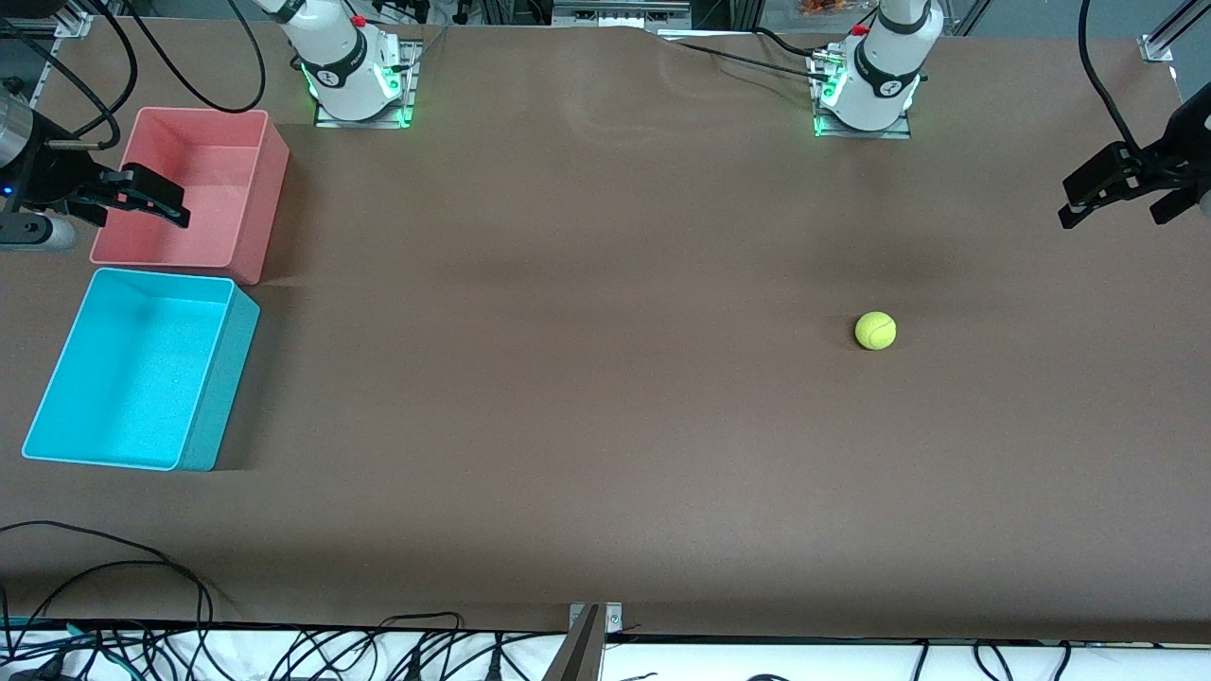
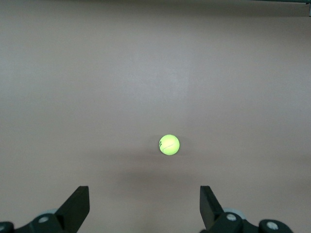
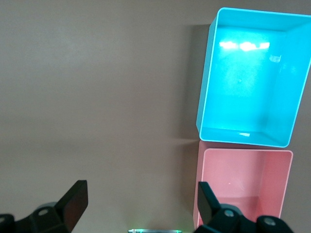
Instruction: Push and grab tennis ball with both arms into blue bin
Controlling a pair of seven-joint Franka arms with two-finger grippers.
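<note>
The ball (image 1: pixel 875 331) is yellow-green with a pale curved seam. The blue bin (image 1: pixel 66 364) is bright cyan; the bin (image 1: pixel 270 180) beside it is pink-red. The surface (image 1: pixel 568 378) is plain brown. Both tools, left (image 1: pixel 1116 194) and right (image 1: pixel 142 199), are black. The arm bases glow green.

The tennis ball (image 1: pixel 875 330) lay alone on bare brown table (image 1: pixel 568 378), toward the left arm's end, with open cloth on every side of it. Between it and the blue bin (image 1: pixel 57 397) nothing stood in the way. The pink bin (image 1: pixel 274 189) touched the blue bin's farther wall (closing that side). The right gripper (image 1: pixel 151 200) hung over the pink bin, fingers spread; the left gripper (image 1: pixel 1116 194) hung wide-fingered over the table's end.
</note>
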